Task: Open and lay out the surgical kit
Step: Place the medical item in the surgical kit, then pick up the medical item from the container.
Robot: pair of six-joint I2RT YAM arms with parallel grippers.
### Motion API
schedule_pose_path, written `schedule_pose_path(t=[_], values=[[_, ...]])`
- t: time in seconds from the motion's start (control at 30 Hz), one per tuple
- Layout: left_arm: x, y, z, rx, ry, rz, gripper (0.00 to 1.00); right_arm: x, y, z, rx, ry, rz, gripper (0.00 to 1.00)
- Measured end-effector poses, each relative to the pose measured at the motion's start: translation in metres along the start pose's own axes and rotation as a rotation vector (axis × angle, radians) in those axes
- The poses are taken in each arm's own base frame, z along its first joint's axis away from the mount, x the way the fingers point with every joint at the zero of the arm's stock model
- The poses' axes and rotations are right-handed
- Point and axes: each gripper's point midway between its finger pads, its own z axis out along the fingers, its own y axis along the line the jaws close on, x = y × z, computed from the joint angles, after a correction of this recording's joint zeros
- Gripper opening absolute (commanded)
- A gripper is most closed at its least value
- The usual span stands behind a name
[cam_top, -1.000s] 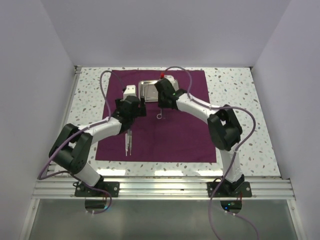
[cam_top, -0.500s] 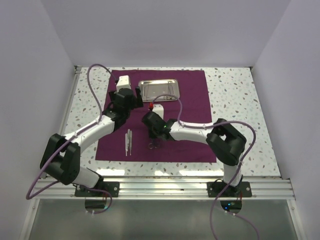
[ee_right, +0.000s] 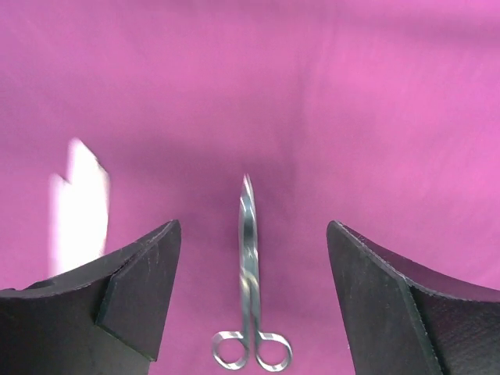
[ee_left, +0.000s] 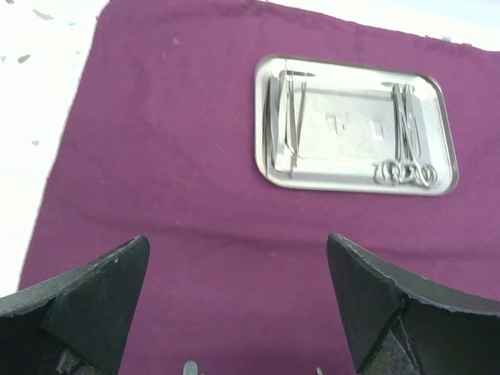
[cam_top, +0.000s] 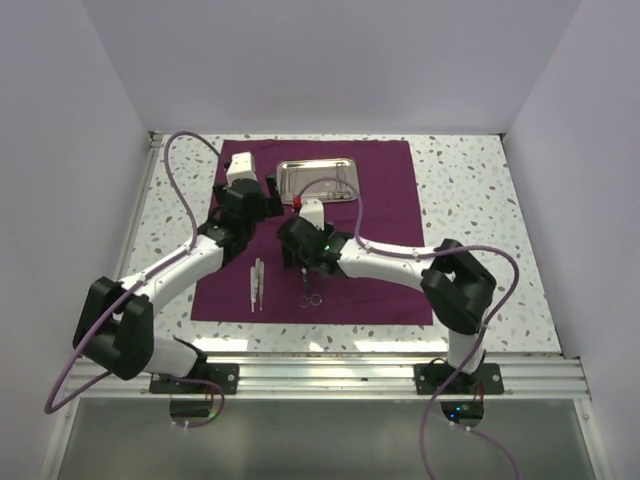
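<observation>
The surgical kit's purple cloth (cam_top: 380, 250) lies spread flat on the table. Its steel tray (cam_top: 342, 166) sits at the far middle and holds thin instruments (ee_left: 291, 117) and ring-handled forceps (ee_left: 405, 152). Tweezers (cam_top: 258, 285) lie on the near left of the cloth. Scissors (ee_right: 250, 273) lie flat on the cloth (ee_right: 328, 94), tips pointing away, between the fingers of my open right gripper (ee_right: 250, 293), which do not touch them. My left gripper (ee_left: 238, 301) is open and empty above the cloth (ee_left: 156, 156), short of the tray (ee_left: 351, 186).
The speckled tabletop (cam_top: 470, 190) borders the cloth on all sides. White walls (cam_top: 90, 150) close in left, right and behind. An aluminium rail (cam_top: 330, 375) runs along the near edge. A bright blurred patch (ee_right: 78, 207) shows left of the scissors.
My right arm carried the scissors from beside the tray to the near middle of the cloth, then opened and left them lying there. My left arm rose higher above the cloth.
</observation>
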Motion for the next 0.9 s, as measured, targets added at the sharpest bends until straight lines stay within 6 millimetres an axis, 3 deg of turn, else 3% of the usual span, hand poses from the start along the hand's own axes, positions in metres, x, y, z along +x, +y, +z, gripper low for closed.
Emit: schedule_pose_path(t=[0.13, 0.23, 0.33, 0.43, 0.57, 0.7, 0.8, 0.9], values=[[0.024, 0.006, -0.003, 0.012, 0.029, -0.031, 1.00, -0.075, 0.000, -0.010, -0.030, -0.103, 0.042, 0.71], [0.046, 0.015, -0.009, 0.017, 0.071, -0.037, 1.00, -0.137, -0.023, -0.003, -0.011, -0.180, 0.110, 0.66], [0.058, 0.018, -0.014, 0.029, 0.094, -0.040, 0.99, -0.206, -0.054, 0.020, 0.041, -0.266, 0.174, 0.63], [0.058, 0.016, -0.015, 0.045, 0.089, -0.046, 0.99, -0.246, -0.078, 0.058, 0.100, -0.299, 0.192, 0.62], [0.053, 0.012, -0.014, 0.058, 0.069, -0.056, 1.00, -0.241, -0.090, 0.117, 0.154, -0.239, 0.151, 0.61], [0.050, 0.011, -0.013, 0.063, 0.057, -0.060, 0.99, -0.206, -0.096, 0.168, 0.171, -0.139, 0.113, 0.60], [0.047, 0.009, -0.013, 0.068, 0.047, -0.064, 0.99, -0.179, -0.106, 0.189, 0.186, -0.064, 0.097, 0.60], [0.046, 0.009, -0.012, 0.070, 0.042, -0.065, 0.99, -0.173, -0.117, 0.196, 0.200, -0.042, 0.102, 0.60]])
